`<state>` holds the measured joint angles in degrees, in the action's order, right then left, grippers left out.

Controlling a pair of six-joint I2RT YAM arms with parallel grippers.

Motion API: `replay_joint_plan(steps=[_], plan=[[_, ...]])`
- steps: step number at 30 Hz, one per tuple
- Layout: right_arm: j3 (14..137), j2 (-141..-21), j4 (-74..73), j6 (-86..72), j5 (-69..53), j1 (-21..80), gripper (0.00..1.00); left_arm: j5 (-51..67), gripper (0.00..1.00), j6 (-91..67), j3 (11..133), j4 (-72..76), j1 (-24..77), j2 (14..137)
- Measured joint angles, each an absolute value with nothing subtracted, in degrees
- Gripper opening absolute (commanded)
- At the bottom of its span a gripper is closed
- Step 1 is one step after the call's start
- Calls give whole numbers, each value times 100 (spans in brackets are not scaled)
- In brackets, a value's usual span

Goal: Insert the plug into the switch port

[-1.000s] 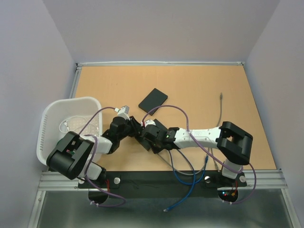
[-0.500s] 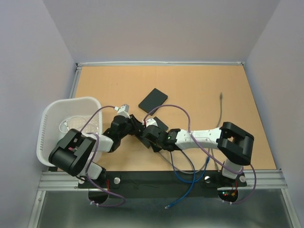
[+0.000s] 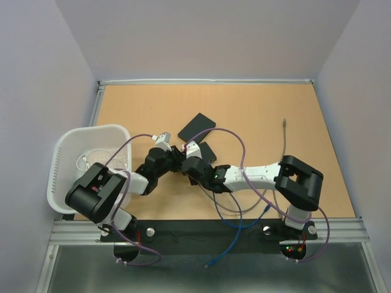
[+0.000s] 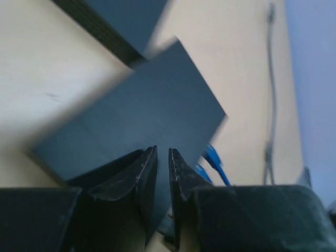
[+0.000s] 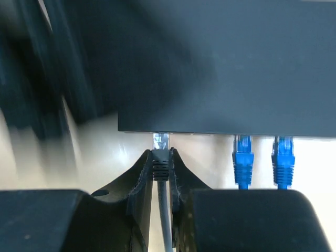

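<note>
The switch (image 5: 226, 79) is a flat dark box; it also shows in the top view (image 3: 206, 150) and the left wrist view (image 4: 147, 121). My right gripper (image 5: 160, 152) is shut on the grey plug (image 5: 161, 142), whose clear tip touches the switch's front face at a port on the left. Two blue plugs (image 5: 242, 157) sit in ports to its right. My left gripper (image 4: 163, 151) is shut with only a thin gap, its tips over the switch's top at the near edge. In the top view both grippers, left (image 3: 176, 159) and right (image 3: 191, 161), meet beside the switch.
A second black flat slab (image 3: 197, 127) lies just beyond the switch. A white basket (image 3: 64, 160) stands at the left edge. A loose grey cable (image 3: 285, 139) lies at the right. Blue cables (image 3: 241, 229) trail over the near edge by the arm bases.
Both grippers have shifted a little away from the near edge, and the switch now shows more beyond them. The right arm's elbow has moved left.
</note>
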<state>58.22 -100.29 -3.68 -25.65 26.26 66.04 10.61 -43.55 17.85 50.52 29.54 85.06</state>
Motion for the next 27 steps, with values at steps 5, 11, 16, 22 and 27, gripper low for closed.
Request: replay_joint_plan(steps=[5,11,16,22,27], plan=[[5627,-10175,663,-2303,2958,6486,1,1457,27,-4458,1800,5334,3173,8602],[5459,-10366,1068,-2200,3061,6484,1,1500,27,-4469,1793,5277,3146,8696],[5100,-10366,1559,-2292,3094,6390,0,1734,30,-4469,1758,5225,3170,8724],[4869,-10363,1992,-2429,3105,6372,40,1734,40,-4473,1721,5286,3170,8674],[4694,-10269,2053,-2471,3162,6294,55,1695,42,-4477,1671,5304,3157,8604]])
